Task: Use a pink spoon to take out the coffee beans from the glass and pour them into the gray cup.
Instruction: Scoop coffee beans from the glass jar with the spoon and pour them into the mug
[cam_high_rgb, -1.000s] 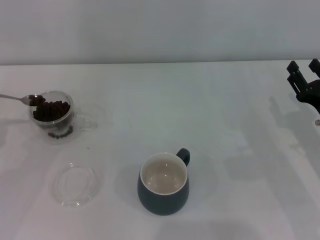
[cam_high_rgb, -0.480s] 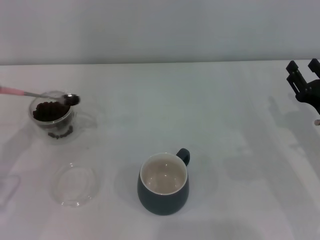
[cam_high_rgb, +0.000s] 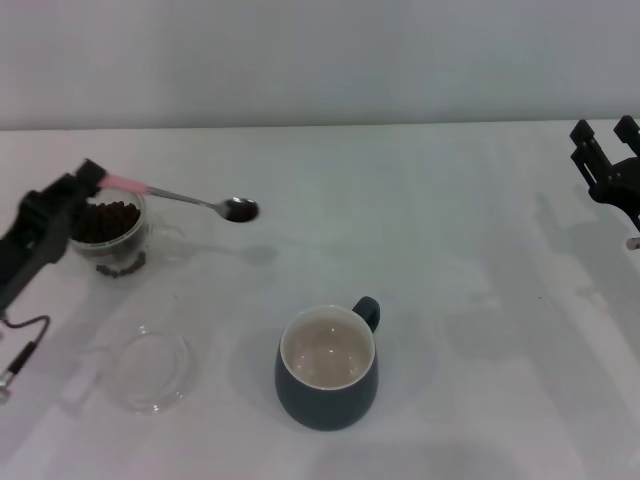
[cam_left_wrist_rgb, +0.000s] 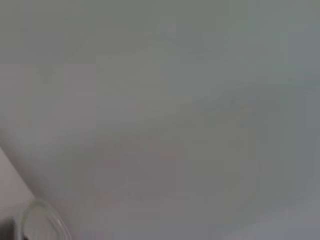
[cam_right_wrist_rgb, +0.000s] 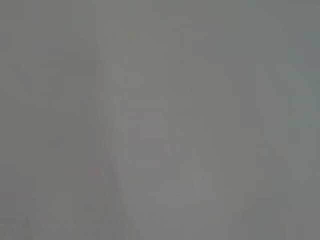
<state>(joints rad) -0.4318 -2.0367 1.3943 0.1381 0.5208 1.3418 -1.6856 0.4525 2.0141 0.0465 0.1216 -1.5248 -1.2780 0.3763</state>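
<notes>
In the head view my left gripper (cam_high_rgb: 88, 180) is shut on the pink handle of the pink spoon (cam_high_rgb: 190, 201). The spoon's metal bowl (cam_high_rgb: 240, 209) carries dark coffee beans and hangs above the table, to the right of the glass (cam_high_rgb: 108, 232). The glass stands at the left with a heap of coffee beans (cam_high_rgb: 110, 219) in it, partly behind my left gripper. The gray cup (cam_high_rgb: 327, 368) stands in the front middle, its cream inside showing no beans, handle toward the back right. My right gripper (cam_high_rgb: 604, 143) is parked at the far right edge, open.
A flat clear glass dish (cam_high_rgb: 147, 370) lies at the front left, near the glass. A cable (cam_high_rgb: 22, 345) hangs from my left arm by the left edge. The white table (cam_high_rgb: 450, 250) runs to a grey wall behind.
The spoon has lifted out of the glass with beans and moved right, toward the gray cup. My left gripper has come into view from the left. The right arm has not moved.
</notes>
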